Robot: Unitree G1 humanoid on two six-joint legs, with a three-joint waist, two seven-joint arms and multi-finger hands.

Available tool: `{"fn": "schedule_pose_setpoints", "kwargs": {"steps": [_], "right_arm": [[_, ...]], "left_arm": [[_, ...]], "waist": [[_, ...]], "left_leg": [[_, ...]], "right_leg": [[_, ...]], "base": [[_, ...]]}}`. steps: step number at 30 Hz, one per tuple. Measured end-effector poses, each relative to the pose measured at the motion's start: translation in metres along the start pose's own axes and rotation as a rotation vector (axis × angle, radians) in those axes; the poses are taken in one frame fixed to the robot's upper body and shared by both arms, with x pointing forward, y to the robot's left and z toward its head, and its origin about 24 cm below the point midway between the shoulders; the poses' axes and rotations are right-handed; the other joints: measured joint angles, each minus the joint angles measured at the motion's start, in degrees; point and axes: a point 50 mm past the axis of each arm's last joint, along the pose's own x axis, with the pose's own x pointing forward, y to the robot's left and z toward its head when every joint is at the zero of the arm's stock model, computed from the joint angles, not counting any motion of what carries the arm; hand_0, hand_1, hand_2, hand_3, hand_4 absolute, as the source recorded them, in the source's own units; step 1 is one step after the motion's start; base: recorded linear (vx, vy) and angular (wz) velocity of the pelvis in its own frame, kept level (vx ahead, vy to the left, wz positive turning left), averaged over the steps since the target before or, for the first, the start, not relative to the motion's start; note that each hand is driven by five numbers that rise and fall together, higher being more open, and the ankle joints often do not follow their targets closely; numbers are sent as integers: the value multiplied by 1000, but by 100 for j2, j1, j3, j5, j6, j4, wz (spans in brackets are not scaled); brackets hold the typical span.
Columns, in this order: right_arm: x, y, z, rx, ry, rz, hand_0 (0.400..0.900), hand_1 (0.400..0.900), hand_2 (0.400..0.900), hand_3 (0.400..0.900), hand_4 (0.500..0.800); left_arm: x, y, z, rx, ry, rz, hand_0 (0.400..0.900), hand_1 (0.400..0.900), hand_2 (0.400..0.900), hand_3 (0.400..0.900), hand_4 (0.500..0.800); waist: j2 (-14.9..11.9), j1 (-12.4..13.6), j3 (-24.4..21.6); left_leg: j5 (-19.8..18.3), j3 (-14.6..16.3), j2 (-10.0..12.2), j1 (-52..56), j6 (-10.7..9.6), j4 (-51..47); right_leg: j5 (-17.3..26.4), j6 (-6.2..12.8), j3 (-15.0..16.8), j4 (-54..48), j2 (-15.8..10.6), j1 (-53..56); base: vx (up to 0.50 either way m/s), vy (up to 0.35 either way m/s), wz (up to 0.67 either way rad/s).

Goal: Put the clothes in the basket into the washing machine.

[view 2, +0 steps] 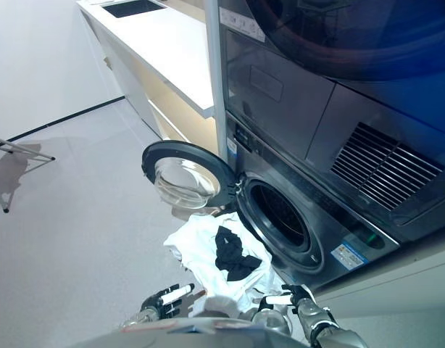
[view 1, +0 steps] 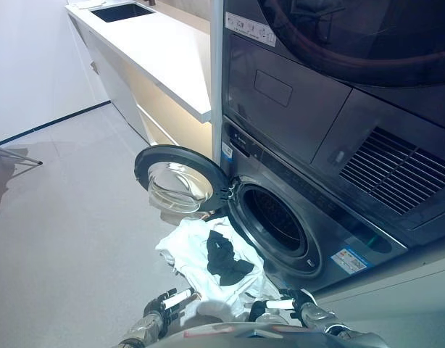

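At lower centre, white clothes (view 1: 201,257) topped by a black garment (view 1: 224,257) lie before the open washing machine drum (view 1: 277,221). The left robot hand (view 1: 168,301) and right robot hand (view 1: 284,301) sit at the pile's near edge. Both show extended, relaxed fingers holding nothing.

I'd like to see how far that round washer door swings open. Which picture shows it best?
The right eye view: the round door stands fully open, its hinge side meeting the drum opening, with clear floor around it. The left eye view shows the same door, set slightly further left, nothing extra.
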Motion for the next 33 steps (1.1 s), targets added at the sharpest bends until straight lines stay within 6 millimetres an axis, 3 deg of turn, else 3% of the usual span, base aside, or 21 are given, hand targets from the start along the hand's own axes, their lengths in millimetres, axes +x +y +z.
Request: {"fn": "schedule_pose_setpoints", "kwargs": {"steps": [12, 14, 17, 19, 22, 25, 30, 33], "right_arm": [[0, 1, 2, -11, -9, 2, 900, 900, 900, 900, 800], [0, 2, 10, -45, -46, 7, 900, 900, 900, 900, 800], [-1, 4, 41, -83, -185, 12, 900, 900, 900, 900, 800], [-6, 3, 78, -137, -324, -2, 900, 900, 900, 900, 800], [-25, -7, 156, -217, -598, -61, 900, 900, 900, 900, 800], [-51, -13, 217, -301, -791, -113, 900, 900, 900, 900, 800], [-122, -44, 321, -407, -1112, -345, 900, 900, 900, 900, 800], [-174, -74, 370, -478, -1226, -556, 900, 900, 900, 900, 800]], "left_arm": [[-1, 4, -3, 5, 15, 12, 900, 900, 900, 900, 800], [0, 4, 0, 4, 0, 18, 900, 900, 900, 900, 800], [1, 3, 21, 4, -98, 24, 900, 900, 900, 900, 800], [-2, -3, 55, -10, -254, 19, 900, 900, 900, 900, 800], [-23, -20, 136, -46, -615, -30, 900, 900, 900, 900, 800], [-49, -29, 183, -83, -836, -72, 900, 900, 900, 900, 800], [-121, -57, 262, -85, -1246, -170, 900, 900, 900, 900, 800], [-170, -81, 303, -60, -1469, -240, 900, 900, 900, 900, 800]], "waist": [[-25, 8, -14], [-46, -3, 10], [-99, -2, 136], [-179, 30, 374], [-268, 148, 1090], [-285, 265, 1487], [-264, 606, 2259], [-258, 764, 2853]], "left_leg": [[-9, 1, -1, -13, 14, -1], [4, -12, -6, -73, -6, 19], [51, -38, -18, -335, 0, 96], [18, -84, -12, -808, 35, 413], [-28, -336, 41, -1927, 100, 1179], [-22, -516, 117, -2774, 95, 1617], [31, -885, 213, -4643, 103, 2433], [57, -1107, 218, -5622, 152, 3010]], "right_leg": [[-1, 1, 2, 1, 0, -13], [-1, 1, 7, 10, 1, -73], [19, -25, 46, 108, -12, -325], [15, -21, 141, 357, -107, -753], [34, -47, 207, 817, -246, -1596], [10, -18, 156, 1008, -240, -2210], [-127, -147, -37, 1847, -473, -3798], [-340, -414, -223, 2523, -654, -4658]], "base": [[-6, 1, 0], [-104, 19, 1], [-270, -8, 7], [-402, -59, 20], [-236, -58, 27], [-179, -32, 26], [-240, -67, 39], [-226, -16, 29]]}}
